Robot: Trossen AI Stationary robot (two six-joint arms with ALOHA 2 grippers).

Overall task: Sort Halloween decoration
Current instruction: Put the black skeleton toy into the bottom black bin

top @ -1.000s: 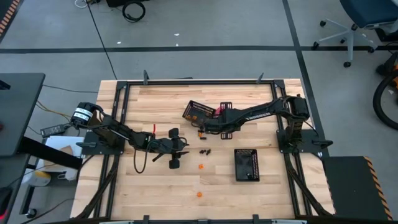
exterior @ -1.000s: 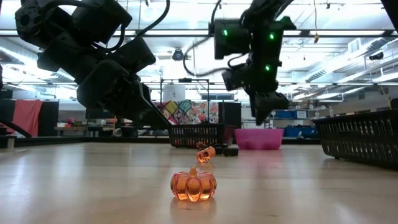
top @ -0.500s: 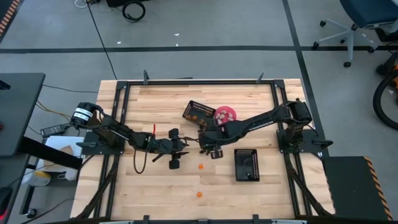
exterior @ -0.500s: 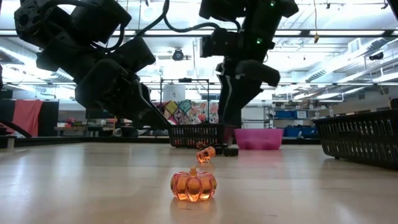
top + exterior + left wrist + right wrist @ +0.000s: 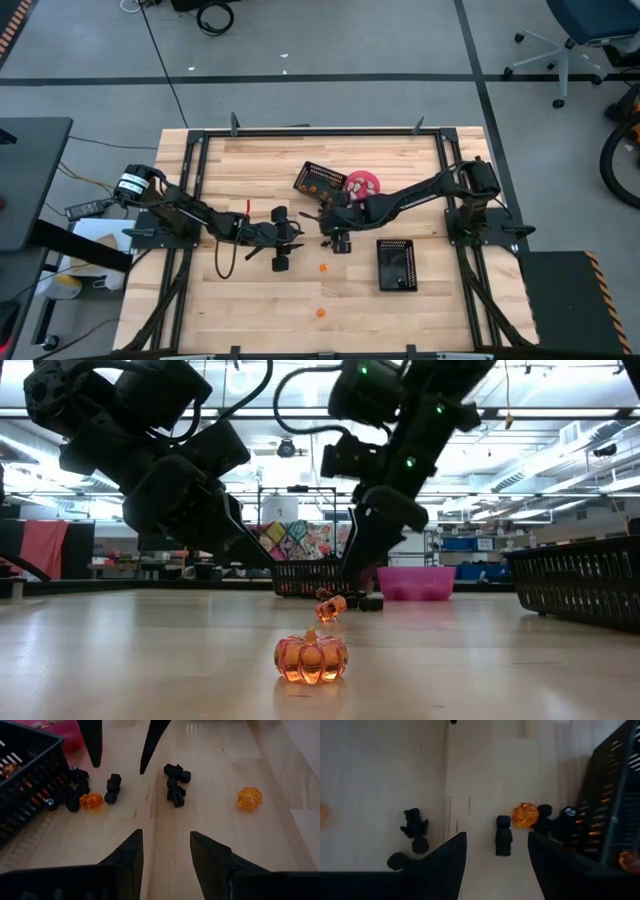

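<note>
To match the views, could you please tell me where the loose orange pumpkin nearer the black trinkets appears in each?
High view: pumpkin, table centre.
Low view: small, behind the big near pumpkin.
Left wrist view: right side.
Right wrist view: possibly the orange blur at one edge.
Shared landmark: the mesh basket holding orange trinkets.

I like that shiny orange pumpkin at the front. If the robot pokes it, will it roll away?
Probably a little. The orange pumpkin looks round and ribbed with a flattish bottom, so it might wobble or slide rather than roll far. It looks glassy and smooth, so likely hard and slippery to pinch.
</note>
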